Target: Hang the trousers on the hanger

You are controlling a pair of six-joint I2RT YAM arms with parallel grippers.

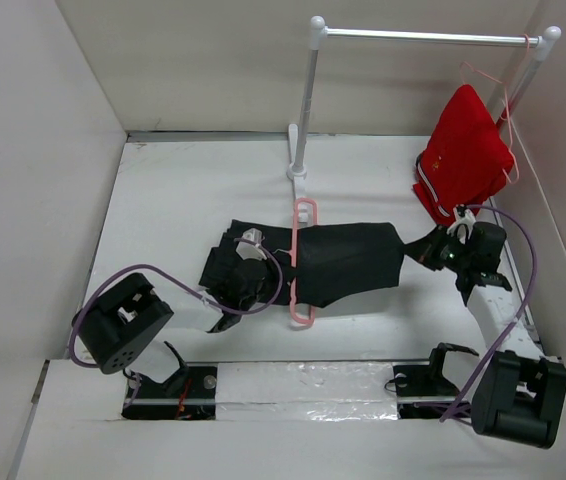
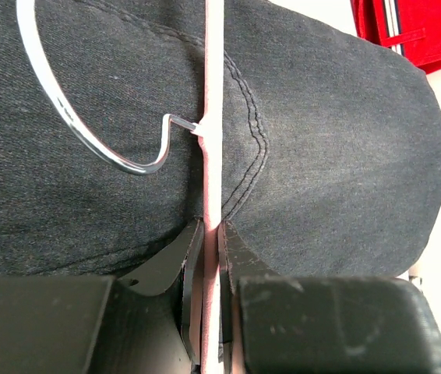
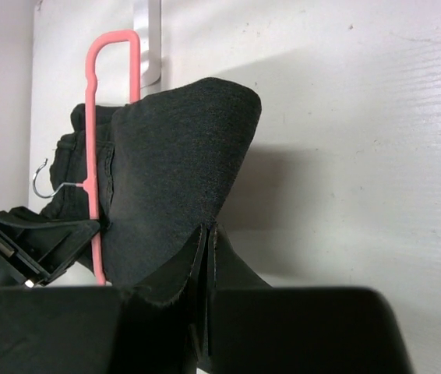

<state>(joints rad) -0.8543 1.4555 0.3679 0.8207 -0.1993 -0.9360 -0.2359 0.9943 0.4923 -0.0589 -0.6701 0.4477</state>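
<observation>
The black trousers (image 1: 348,262) lie stretched across the middle of the table, bunched at their left end. The pale-pink hanger (image 1: 297,262) lies across them, front to back. My left gripper (image 1: 279,272) is shut on the hanger's pink bar (image 2: 213,117), just below the metal hook (image 2: 72,128). My right gripper (image 1: 431,250) is shut on the right end of the trousers (image 3: 174,164), lifting the fabric to a point. The right wrist view also shows the hanger (image 3: 92,156) and the left gripper's body.
A white clothes rack (image 1: 308,100) stands at the back, its rail running right. A red garment (image 1: 463,155) hangs from it on another thin hanger, close behind my right arm. White walls close in the left, back and right.
</observation>
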